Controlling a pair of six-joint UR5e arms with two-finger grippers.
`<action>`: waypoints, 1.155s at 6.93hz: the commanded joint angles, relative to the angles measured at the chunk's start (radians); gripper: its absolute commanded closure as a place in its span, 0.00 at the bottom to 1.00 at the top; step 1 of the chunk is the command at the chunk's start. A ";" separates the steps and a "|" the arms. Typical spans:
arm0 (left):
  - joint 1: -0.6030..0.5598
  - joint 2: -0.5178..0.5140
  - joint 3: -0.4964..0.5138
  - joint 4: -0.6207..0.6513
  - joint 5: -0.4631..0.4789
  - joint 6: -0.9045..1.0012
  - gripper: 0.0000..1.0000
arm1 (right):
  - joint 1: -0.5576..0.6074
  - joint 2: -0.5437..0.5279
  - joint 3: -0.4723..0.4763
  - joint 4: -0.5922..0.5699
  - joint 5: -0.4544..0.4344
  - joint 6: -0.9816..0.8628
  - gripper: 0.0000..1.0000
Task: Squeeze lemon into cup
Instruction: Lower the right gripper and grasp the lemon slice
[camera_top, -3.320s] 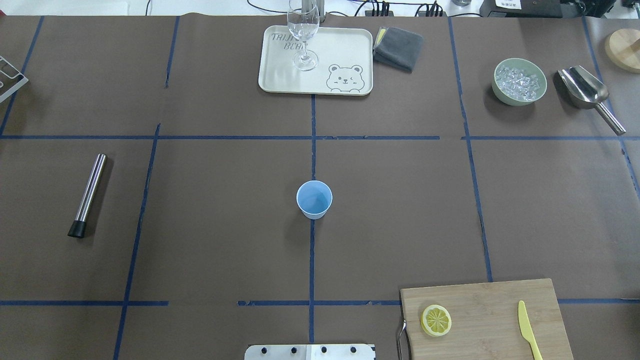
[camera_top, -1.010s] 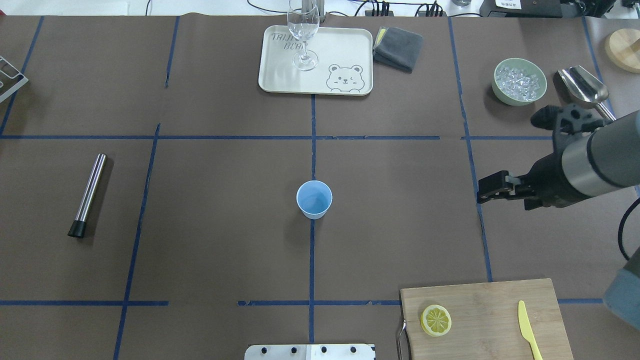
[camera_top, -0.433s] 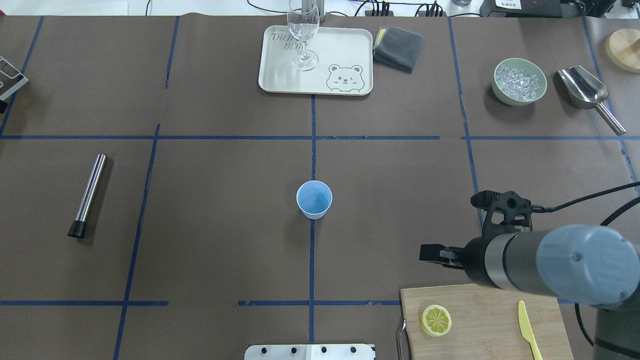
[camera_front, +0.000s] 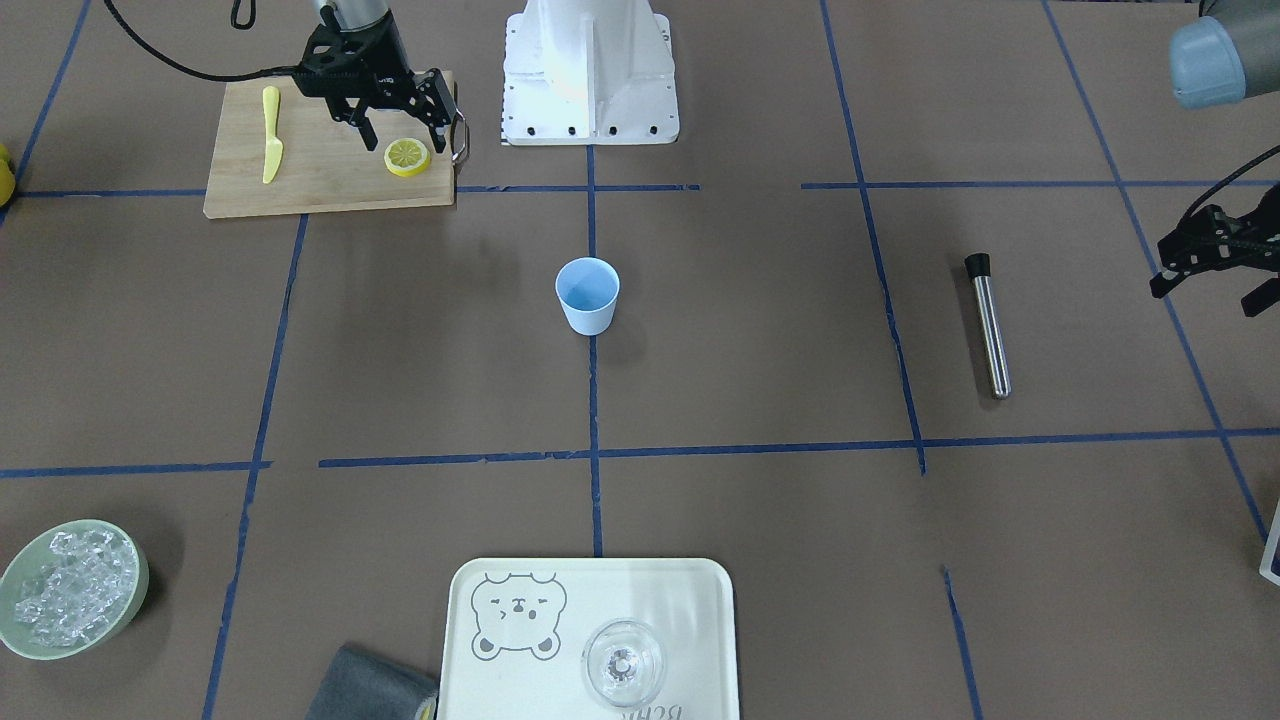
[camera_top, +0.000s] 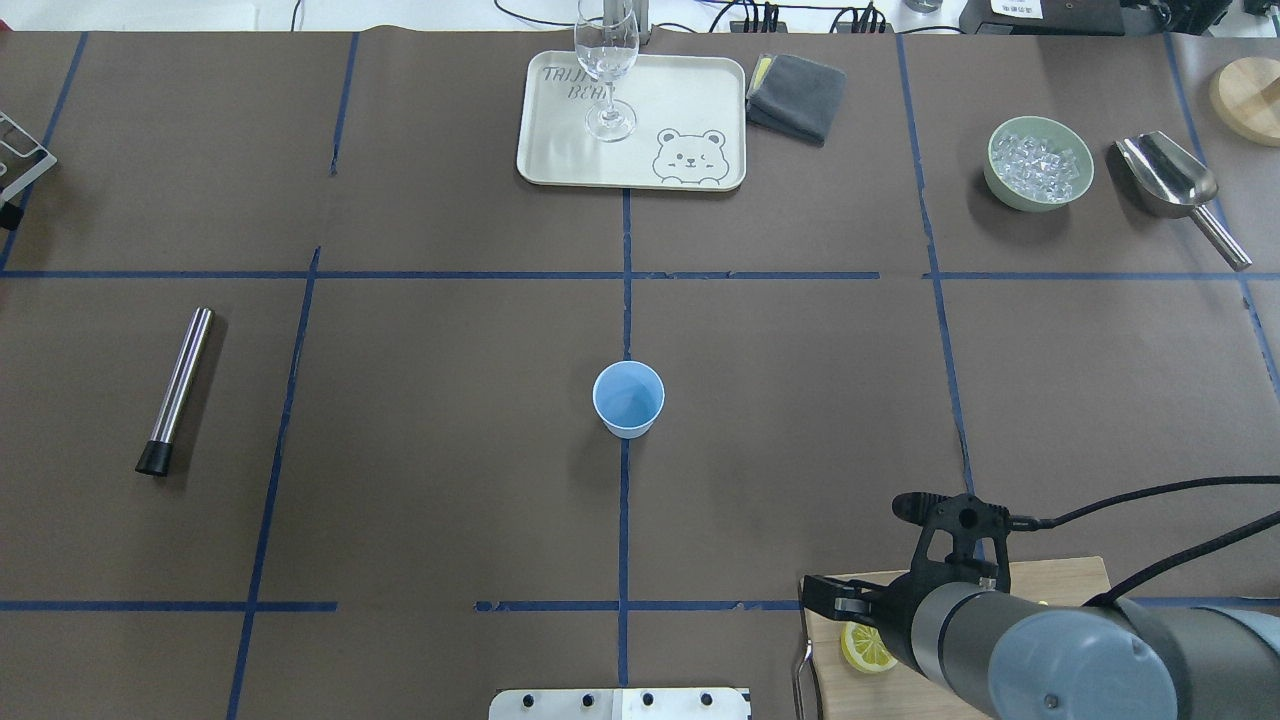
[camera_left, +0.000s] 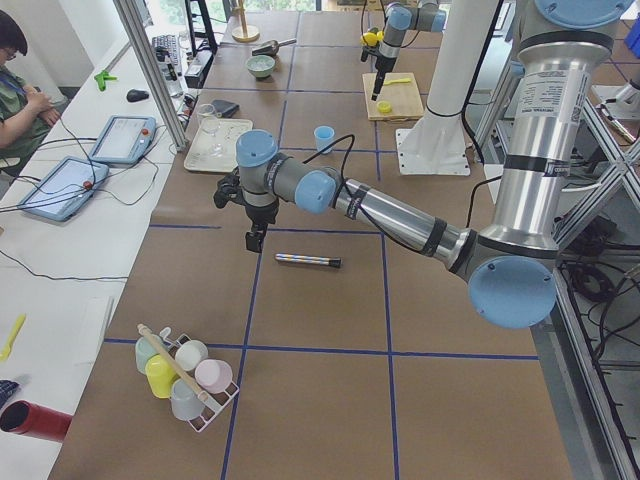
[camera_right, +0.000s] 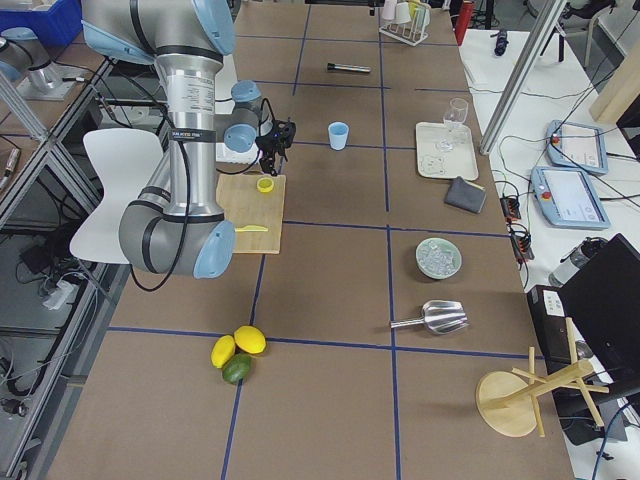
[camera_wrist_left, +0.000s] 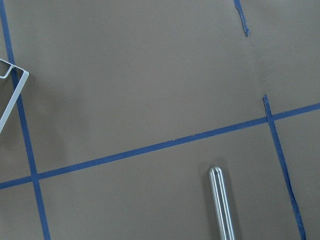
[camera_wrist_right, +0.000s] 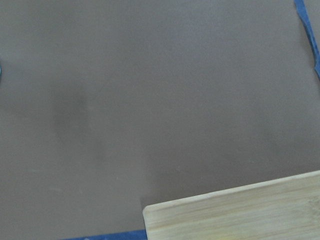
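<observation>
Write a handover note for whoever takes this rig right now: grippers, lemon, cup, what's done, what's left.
Right gripper: open and empty, poised just over the lemon slice; no contact that I can see.
Left gripper: open and empty, hanging at the table's left side, beyond the steel rod.
The lemon slice lies flat on the cutting board. The cup stands upright at table centre and looks empty.
Done: approach only.
Left: grasp the slice, carry it over the cup, squeeze.
</observation>
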 joint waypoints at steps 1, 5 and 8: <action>0.001 0.000 0.001 -0.002 0.001 -0.001 0.00 | -0.048 -0.007 -0.044 0.059 -0.053 0.022 0.00; 0.001 0.002 -0.006 -0.002 0.000 -0.004 0.00 | -0.069 -0.041 -0.081 0.061 -0.051 0.023 0.00; 0.001 0.002 -0.008 -0.002 0.000 -0.005 0.00 | -0.089 -0.041 -0.089 0.061 -0.050 0.023 0.00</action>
